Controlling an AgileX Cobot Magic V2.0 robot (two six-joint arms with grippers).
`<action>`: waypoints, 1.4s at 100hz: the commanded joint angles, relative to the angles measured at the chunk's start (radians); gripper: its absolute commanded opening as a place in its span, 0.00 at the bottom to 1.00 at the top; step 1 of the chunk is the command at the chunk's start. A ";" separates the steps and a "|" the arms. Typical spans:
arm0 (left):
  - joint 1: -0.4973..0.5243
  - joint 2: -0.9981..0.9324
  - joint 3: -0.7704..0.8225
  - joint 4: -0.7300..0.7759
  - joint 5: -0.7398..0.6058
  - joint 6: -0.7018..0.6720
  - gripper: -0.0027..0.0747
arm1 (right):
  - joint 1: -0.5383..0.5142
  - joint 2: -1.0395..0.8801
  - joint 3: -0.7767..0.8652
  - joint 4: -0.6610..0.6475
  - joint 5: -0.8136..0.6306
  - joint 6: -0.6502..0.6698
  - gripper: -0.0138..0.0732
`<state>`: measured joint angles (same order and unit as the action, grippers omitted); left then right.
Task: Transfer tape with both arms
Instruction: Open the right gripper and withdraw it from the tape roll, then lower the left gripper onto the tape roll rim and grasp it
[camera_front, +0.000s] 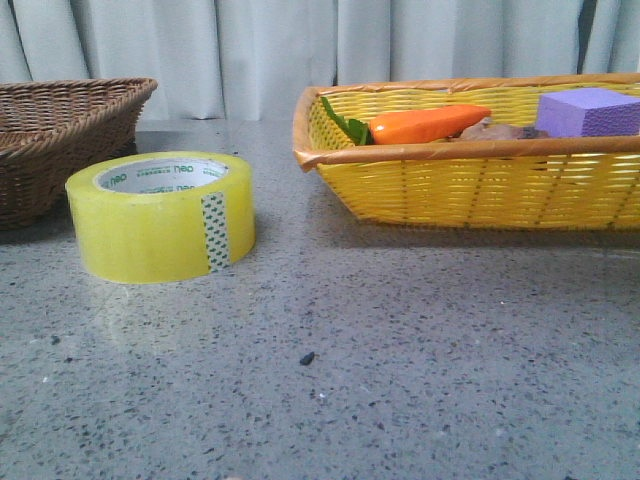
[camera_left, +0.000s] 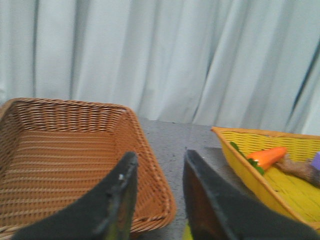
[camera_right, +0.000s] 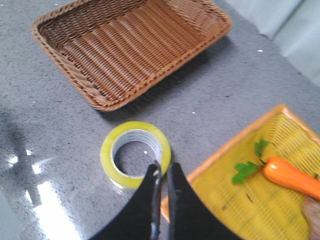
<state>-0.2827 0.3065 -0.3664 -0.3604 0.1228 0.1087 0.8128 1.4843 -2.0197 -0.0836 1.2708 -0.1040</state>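
my left pincer (camera_left: 157, 165) was spread, only its blurred tips in frame, a sliver of yellow between them at the bottom edge. my right pincer (camera_right: 162, 172) was nearly pressed together, empty, its tips covering the near rim of the tape (camera_front: 160, 215). that one roll lay flat on the table (camera_front: 400, 380), left of centre in the front view. two baskets: a brown basket (camera_front: 60, 125) cut off at the left, a yellow basket (camera_front: 470, 185) cut off at the right, holding one carrot (camera_front: 430, 124), one purple block (camera_front: 590, 112) and something brownish i couldn't make out.
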 joint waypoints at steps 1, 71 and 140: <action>-0.044 0.062 -0.068 -0.010 -0.083 -0.007 0.36 | -0.007 -0.107 0.043 -0.047 0.011 0.019 0.07; -0.453 0.753 -0.441 0.077 0.032 0.148 0.51 | -0.007 -0.662 0.772 -0.209 -0.363 0.307 0.07; -0.427 1.134 -0.696 0.238 0.421 0.148 0.51 | -0.007 -0.731 0.825 -0.209 -0.302 0.324 0.07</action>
<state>-0.7220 1.4561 -1.0269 -0.1225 0.5826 0.2589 0.8128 0.7564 -1.1737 -0.2597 1.0264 0.2188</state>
